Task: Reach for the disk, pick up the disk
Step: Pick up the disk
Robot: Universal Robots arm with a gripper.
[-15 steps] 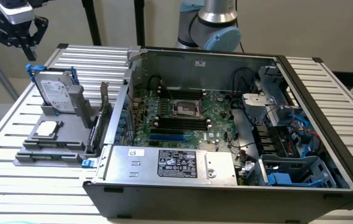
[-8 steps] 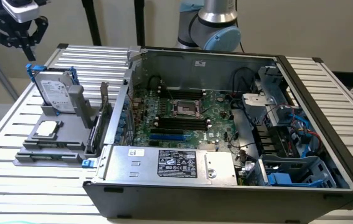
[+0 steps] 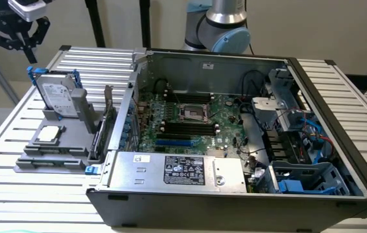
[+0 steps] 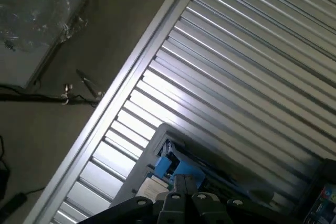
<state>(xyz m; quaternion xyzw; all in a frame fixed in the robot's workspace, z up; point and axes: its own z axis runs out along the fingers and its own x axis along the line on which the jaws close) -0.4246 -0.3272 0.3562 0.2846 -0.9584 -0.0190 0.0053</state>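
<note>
Table [image 3: 345, 97] of metal slats runs under everything, well below my gripper [image 3: 15, 42]. Open computer case [image 3: 235, 63] sits on it, off toward the exterior view's right of me, not part of this job. Grey holder [image 3: 47, 163] lies nearer, below me, between me and the case. The disk [image 3: 59, 94] stands on edge in that holder, leaning back a little with its white label facing out. It is below my gripper and slightly toward the case, clearly apart from me. Blue carrier bracket [image 3: 34, 73] frames it, and its top corner is the part closest to my fingers. In the wrist view the bracket [image 4: 167, 165] sits just past my gripper body, with slats beyond. Small chip [image 3: 49, 135] lies flat lower on the holder, wrong target. I judge the step to be the reach, early. To do it well I should descend along the disk's lean, straddle its upper edge across the thin dimension, and keep clear of the grey post beside it. My fingers are closed together, with nothing between them and nothing touched.
</note>
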